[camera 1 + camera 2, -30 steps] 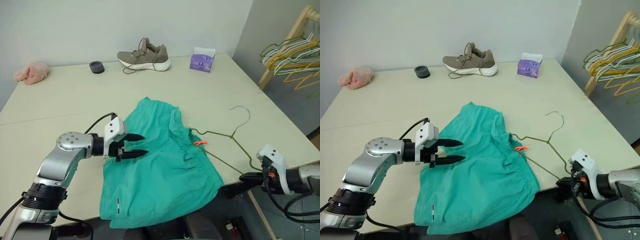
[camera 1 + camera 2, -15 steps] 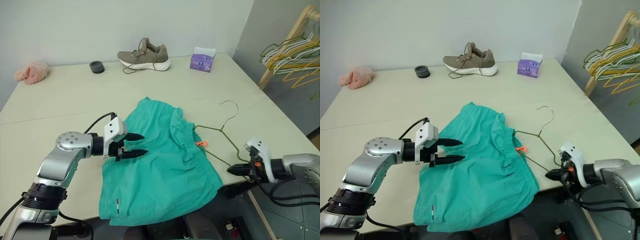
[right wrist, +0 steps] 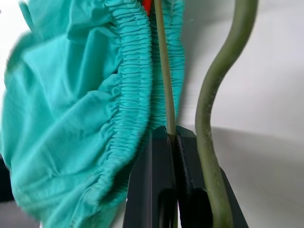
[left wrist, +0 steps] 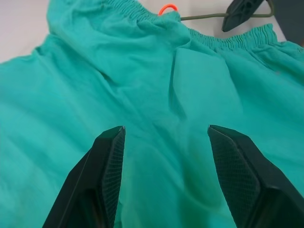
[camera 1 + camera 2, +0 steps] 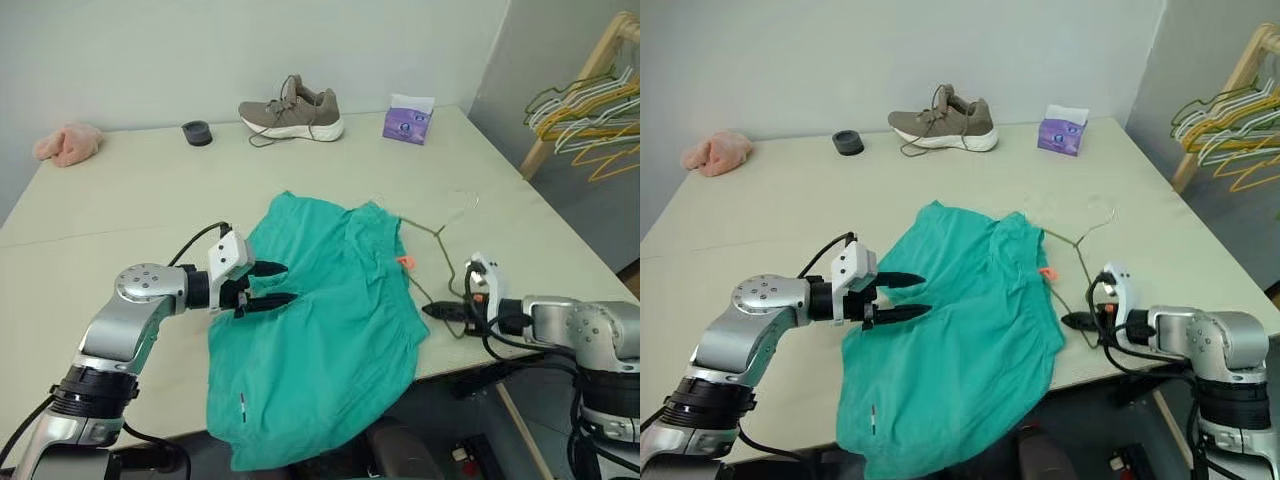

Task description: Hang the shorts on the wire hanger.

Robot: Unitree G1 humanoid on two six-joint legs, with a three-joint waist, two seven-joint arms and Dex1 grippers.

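Note:
The teal shorts (image 5: 320, 320) lie spread on the table (image 5: 130, 200), with the lower hem hanging over the front edge. My left gripper (image 5: 290, 283) hovers open just above the left side of the shorts, with nothing between its fingers (image 4: 107, 166). At the right, my right gripper (image 5: 428, 310) is shut on the thin wire of the wire hanger (image 5: 438, 234), close beside the gathered waistband (image 3: 133, 85). The hanger's left arm reaches to the top of the waistband near the orange drawstring tip (image 5: 404, 262). Its hook points away toward the far right.
A tan shoe (image 5: 290, 108), a purple tissue pack (image 5: 408, 118), a small black round object (image 5: 197, 132) and a pink cloth (image 5: 66, 143) sit along the table's far side. A wooden rack with several coloured hangers (image 5: 585, 105) stands off the table's right edge.
My right gripper has swung left onto the table with the hanger, bringing it against the waistband. The shorts have bunched slightly leftward. The left gripper stays put.

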